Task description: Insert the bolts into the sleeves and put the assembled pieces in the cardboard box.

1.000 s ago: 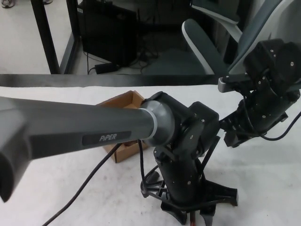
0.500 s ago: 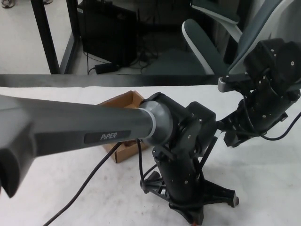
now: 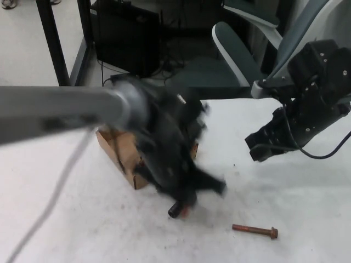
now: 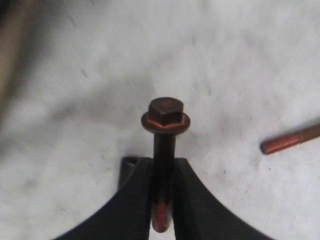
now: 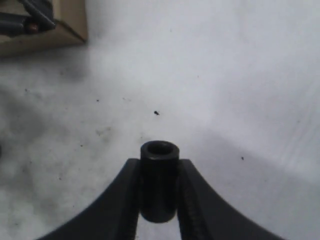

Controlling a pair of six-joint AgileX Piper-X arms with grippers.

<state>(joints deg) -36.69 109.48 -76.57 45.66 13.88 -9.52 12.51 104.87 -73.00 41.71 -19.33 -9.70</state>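
Note:
My left gripper (image 4: 161,170) is shut on a rusty hex-head bolt (image 4: 165,118), whose head sticks out past the fingertips. In the high view this gripper (image 3: 189,198) hangs blurred just above the bench with the bolt (image 3: 176,209) at its tip, in front of the cardboard box (image 3: 116,149). A second bolt (image 3: 255,230) lies flat on the bench near the front right, and its threaded end (image 4: 291,139) also appears in the left wrist view. My right gripper (image 5: 159,167) is shut on a black sleeve (image 5: 159,186), bore facing outward, and is held above the bench at the right (image 3: 262,147).
The white bench top (image 3: 285,192) is speckled with small marks. A corner of the cardboard box (image 5: 60,30) appears far off in the right wrist view. Behind the bench are a grey office chair (image 3: 241,49) and a black table frame (image 3: 52,38).
The left arm has swung up and to the left, away from the front of the bench, carrying a bolt. This uncovered the second bolt on the bench. The right arm shifted only slightly.

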